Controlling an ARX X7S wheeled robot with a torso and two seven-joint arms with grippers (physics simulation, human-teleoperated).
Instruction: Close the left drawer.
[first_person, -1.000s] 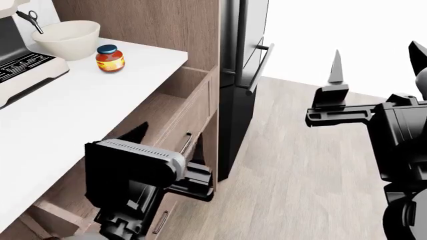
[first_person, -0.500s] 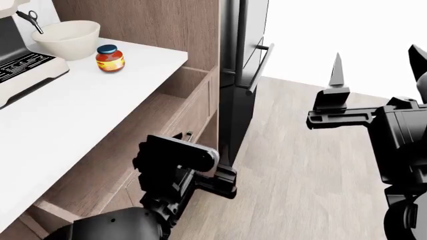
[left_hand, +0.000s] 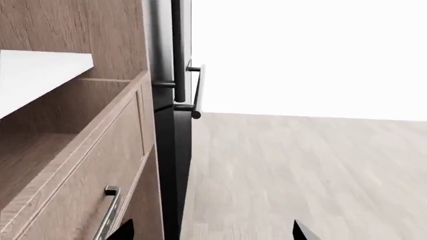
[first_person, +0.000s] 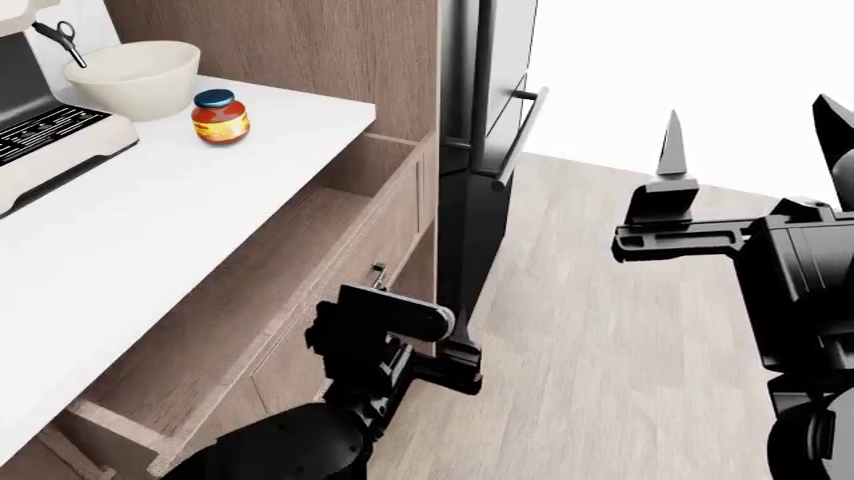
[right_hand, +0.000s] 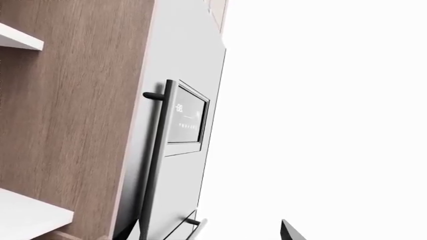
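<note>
The left drawer stands pulled out from under the white countertop, with its plain wooden inside showing. Its front panel carries a small dark bar handle. My left gripper is just outside the front panel, close beside the handle. In the left wrist view the panel and handle are next to one fingertip. The left gripper is open and empty. My right gripper is open and empty, raised over the floor far to the right.
A white countertop holds a cream bowl, a red jar and a coffee machine. A black fridge with a bar handle stands just past the drawer. Wood floor lies to the right.
My left arm has moved down and to the right, to the outside of the drawer front. The drawer stays open the same amount. The right arm has barely moved.
</note>
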